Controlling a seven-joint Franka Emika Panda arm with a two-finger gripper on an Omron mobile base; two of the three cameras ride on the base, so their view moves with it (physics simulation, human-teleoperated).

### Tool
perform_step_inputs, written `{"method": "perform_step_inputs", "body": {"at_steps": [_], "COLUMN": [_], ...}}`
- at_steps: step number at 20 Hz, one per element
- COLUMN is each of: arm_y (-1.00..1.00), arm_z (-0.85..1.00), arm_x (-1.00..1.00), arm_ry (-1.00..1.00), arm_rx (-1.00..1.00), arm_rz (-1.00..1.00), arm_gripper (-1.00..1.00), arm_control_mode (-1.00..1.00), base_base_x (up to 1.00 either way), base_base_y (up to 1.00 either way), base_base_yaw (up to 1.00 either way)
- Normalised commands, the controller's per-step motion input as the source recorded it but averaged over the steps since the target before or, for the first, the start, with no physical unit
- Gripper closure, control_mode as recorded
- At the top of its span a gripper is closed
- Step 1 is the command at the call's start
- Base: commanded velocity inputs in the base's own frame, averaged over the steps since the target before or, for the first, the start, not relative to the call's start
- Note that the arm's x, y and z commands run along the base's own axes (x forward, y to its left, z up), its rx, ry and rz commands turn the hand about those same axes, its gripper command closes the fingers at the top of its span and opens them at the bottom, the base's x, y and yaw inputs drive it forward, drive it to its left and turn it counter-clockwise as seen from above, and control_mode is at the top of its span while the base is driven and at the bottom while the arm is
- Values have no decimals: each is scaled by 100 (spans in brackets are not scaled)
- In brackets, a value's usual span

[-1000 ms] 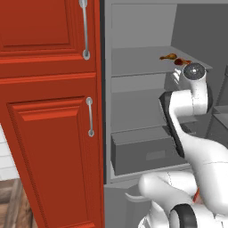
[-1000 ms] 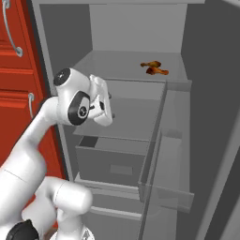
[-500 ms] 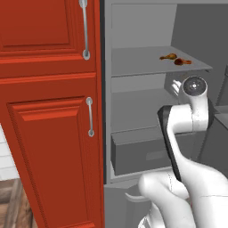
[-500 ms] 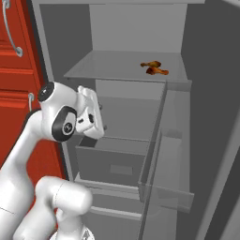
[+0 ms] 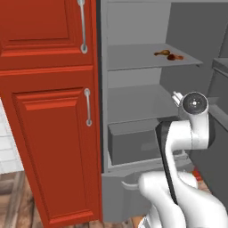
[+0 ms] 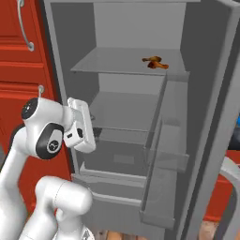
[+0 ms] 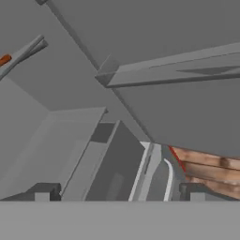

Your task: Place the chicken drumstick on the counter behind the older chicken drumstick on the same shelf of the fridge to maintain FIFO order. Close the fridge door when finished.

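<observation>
You are looking at one fridge (image 5: 133, 26), standing with its one fridge door (image 6: 220, 117) swung open. Inside it you are seeing two flat shelves, the upper shelf (image 5: 133, 60) and a lower shelf (image 5: 133, 104), with one boxy drawer (image 5: 133, 144) sitting beneath them. Two chicken drumsticks are lying on the upper shelf: a front drumstick (image 6: 158, 65) and a rear drumstick (image 6: 150, 59). On the door's inner side you are seeing two bins (image 6: 171, 154). Beside the fridge, two red cabinet doors (image 5: 49, 147) are showing, stacked one above the other, each carrying one slim metal handle, so two handles (image 5: 87, 107) in all.
</observation>
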Motion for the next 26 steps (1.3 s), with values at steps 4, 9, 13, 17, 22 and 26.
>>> {"method": "perform_step_inputs", "body": {"at_steps": [4, 9, 13, 17, 22, 26], "arm_y": [0, 0, 0, 0, 0, 0], "arm_z": [0, 0, 0, 0, 0, 0], "arm_x": [0, 0, 0, 0, 0, 0], "arm_ry": [0, 0, 0, 0, 0, 0], "arm_rx": [0, 0, 0, 0, 0, 0], "arm_rz": [0, 0, 0, 0, 0, 0], "arm_gripper": [-100, -100, -100, -100, -100, -100], "arm_control_mode": [100, 100, 100, 100, 100, 100], "base_base_x": [-100, -99, -89, -29, -7, 18], "base_base_y": [8, 12, 3, 0, 0, 0], "base_base_yaw": [0, 0, -2, 0, 0, 1]}}
